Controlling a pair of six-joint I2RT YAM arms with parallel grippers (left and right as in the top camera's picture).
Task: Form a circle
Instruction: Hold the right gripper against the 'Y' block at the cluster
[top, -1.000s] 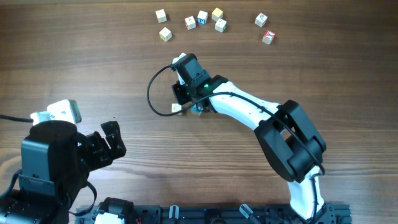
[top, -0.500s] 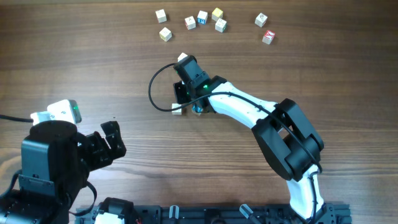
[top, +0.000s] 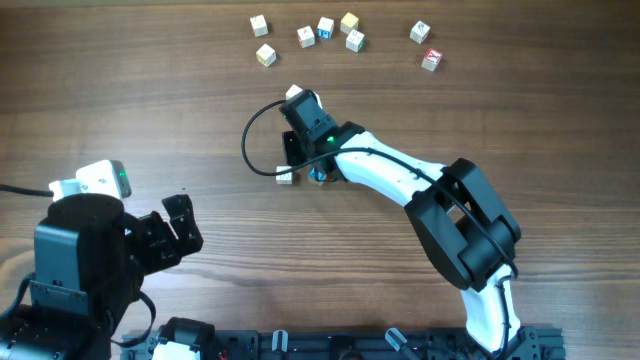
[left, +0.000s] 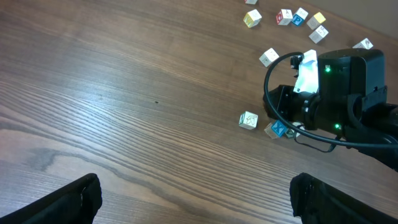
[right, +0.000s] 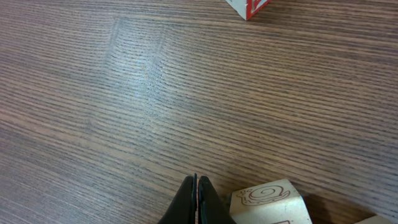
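The right tool (right: 198, 200) is pinched shut on nothing, its tips down at the tabletop (right: 155, 93), just beside a snail-marked cube (right: 268, 200) of the circle (top: 285, 177). Only the right wrist view shows that drawing. Overhead, the circle is mostly hidden under the tool. Its visible cubes peek out above and below the tool, so the ring shape can be partly judged. The left wrist view shows its blue-faced cube (left: 277, 129) clear of the tool. The right arm (top: 400, 180) reaches over the circle, elbow folded. Loose cubes (top: 325, 30) lie well beyond the circle. The left tool (left: 196, 199) gapes wide and empty, well apart from the circle
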